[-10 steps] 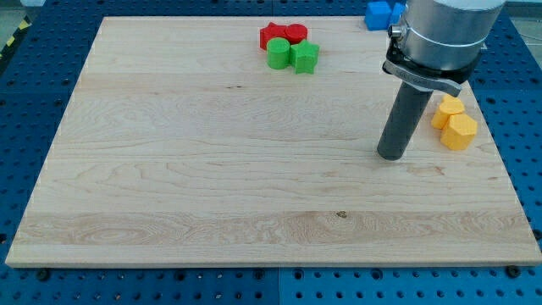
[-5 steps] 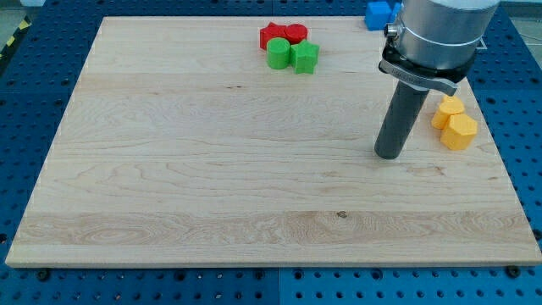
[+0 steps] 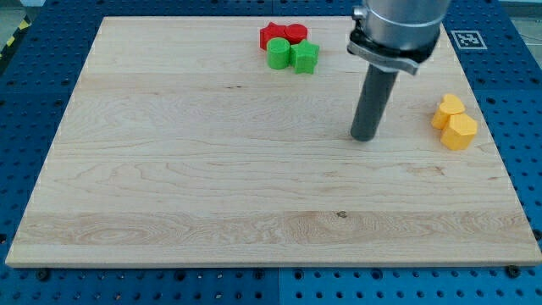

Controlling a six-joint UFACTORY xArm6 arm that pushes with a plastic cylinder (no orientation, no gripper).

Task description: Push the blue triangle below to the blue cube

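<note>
Since a moment ago my tip (image 3: 365,137) has slid toward the view's left, away from the yellow blocks (image 3: 455,123), touching nothing on the bare board (image 3: 169,169), while my arm now hides the blue blocks seen earlier at the view's top.

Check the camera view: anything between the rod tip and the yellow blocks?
Nothing. In the camera view, only bare wooden board lies between my tip and the two yellow blocks at the view's right.

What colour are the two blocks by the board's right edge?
Yellow blocks, clearest in the camera view.
</note>
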